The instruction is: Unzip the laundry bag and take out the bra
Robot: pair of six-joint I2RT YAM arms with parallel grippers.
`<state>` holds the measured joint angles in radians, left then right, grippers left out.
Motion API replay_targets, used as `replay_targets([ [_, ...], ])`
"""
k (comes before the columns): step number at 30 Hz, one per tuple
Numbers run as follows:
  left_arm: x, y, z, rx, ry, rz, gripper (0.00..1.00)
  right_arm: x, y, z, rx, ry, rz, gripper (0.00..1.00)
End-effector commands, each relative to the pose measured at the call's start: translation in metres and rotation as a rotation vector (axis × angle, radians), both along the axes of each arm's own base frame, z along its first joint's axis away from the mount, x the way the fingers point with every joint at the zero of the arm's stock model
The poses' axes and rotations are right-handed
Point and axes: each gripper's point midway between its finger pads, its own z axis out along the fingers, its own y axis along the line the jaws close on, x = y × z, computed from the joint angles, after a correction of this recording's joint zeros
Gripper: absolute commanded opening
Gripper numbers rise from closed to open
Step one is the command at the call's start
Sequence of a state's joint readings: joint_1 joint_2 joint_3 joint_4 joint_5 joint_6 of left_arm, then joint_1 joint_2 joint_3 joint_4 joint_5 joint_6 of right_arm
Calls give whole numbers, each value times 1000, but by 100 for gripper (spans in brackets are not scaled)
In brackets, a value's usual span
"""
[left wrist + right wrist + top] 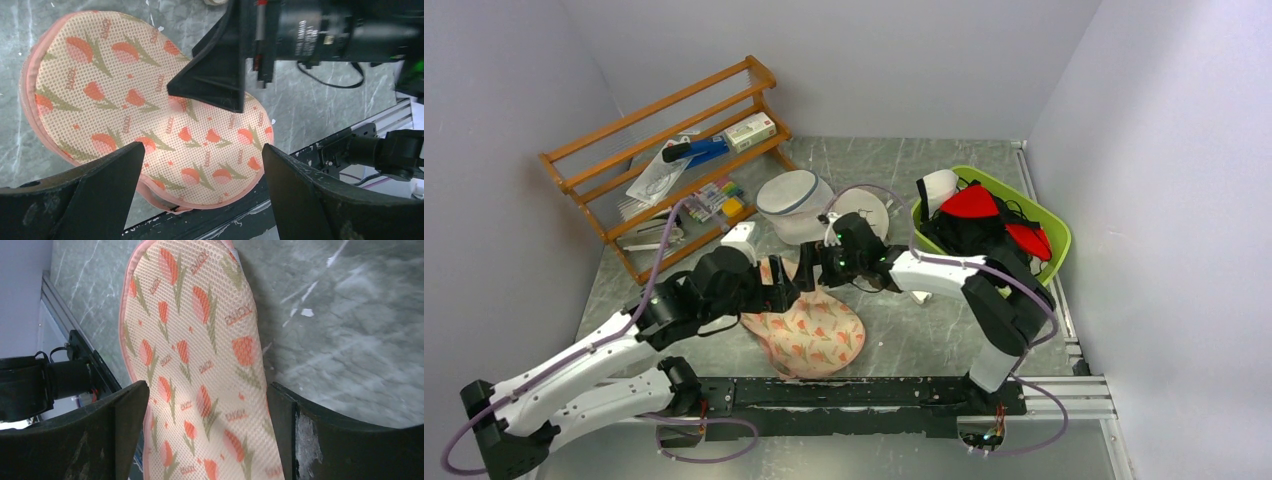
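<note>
The laundry bag (814,335), a peach-pink case with an orange flower print, lies flat on the grey table near the front rail. It fills the left wrist view (100,90) and the right wrist view (190,315). Its near rim gapes slightly at one spot (160,204); its inside is hidden. My left gripper (782,297) is open well above the case's left part (202,170). My right gripper (807,268) is open above its far lobe (207,410), close to the left gripper. No bra shows at the case.
A green basket (1056,238) at the right holds black clothing and red padded cups (970,203). A round white mesh bag (792,205), a beige disc (864,208) and a wooden rack (664,160) stand behind. A black rail (874,392) runs along the near edge.
</note>
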<state>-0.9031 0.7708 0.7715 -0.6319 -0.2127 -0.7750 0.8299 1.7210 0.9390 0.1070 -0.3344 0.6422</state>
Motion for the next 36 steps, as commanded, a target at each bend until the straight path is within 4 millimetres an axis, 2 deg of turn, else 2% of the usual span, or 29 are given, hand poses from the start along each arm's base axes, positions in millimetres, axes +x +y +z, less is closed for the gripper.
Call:
replay_targets([
  [1, -1, -16, 4, -16, 40, -43, 99, 7, -26, 21, 1, -69, -18, 89],
  [8, 4, -43, -8, -12, 72, -123, 99, 8, -113, 10, -92, -110, -133, 92],
  [11, 6, -56, -13, 13, 94, -171, 99, 3, -139, 7, -105, -116, -173, 92],
  [14, 11, -70, -18, 55, 123, -220, 100, -5, -153, 6, -95, -122, -205, 92],
  [17, 17, -83, -23, 110, 140, -248, 99, -11, -162, 5, -88, -115, -236, 92],
  [23, 28, -112, -35, 168, 147, -292, 92, -27, -166, 5, -36, -107, -243, 89],
  [27, 33, -128, -57, 222, 177, -316, 93, -37, -166, -1, 1, -111, -229, 86],
  [29, 33, -135, -67, 270, 176, -337, 94, -40, -164, -3, 12, -103, -212, 83],
  [33, 22, -148, -81, 273, 170, -438, 95, -49, -160, -7, 29, -70, -168, 71],
  [36, 22, -141, -97, 313, 176, -443, 98, -51, -159, -7, 37, -69, -159, 65],
])
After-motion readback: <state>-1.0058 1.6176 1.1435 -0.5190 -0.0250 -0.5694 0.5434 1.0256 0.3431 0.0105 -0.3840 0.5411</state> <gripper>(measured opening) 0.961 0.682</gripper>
